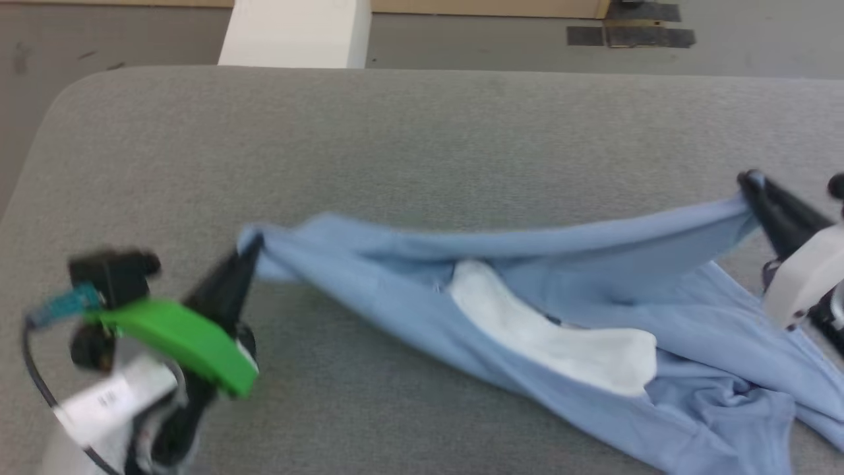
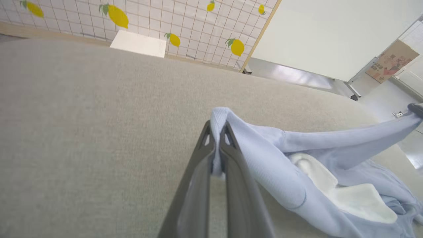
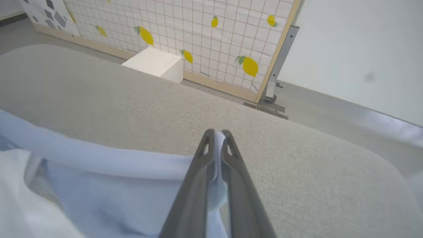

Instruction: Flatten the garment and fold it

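Note:
The light blue T-shirt (image 1: pixel 527 277) is stretched across the grey cushioned surface (image 1: pixel 422 145), its white panel (image 1: pixel 554 336) showing in the middle and loose folds bunched at the lower right. My left gripper (image 1: pixel 247 254) is shut on the garment's left end, and the cloth is pinched between its fingertips (image 2: pixel 216 132) in the left wrist view. At the right edge, my right gripper (image 1: pixel 752 185) is shut on the other end, with the fabric (image 3: pixel 115 165) held taut between its tips (image 3: pixel 216 135). The strip between the two grippers hangs well above the surface.
A white box (image 1: pixel 297 33) stands on the floor beyond the far edge of the surface. A lemon-patterned grid panel (image 3: pixel 198 33) lines the back. The surface's rounded left corner (image 1: pixel 59 112) is close to my left arm.

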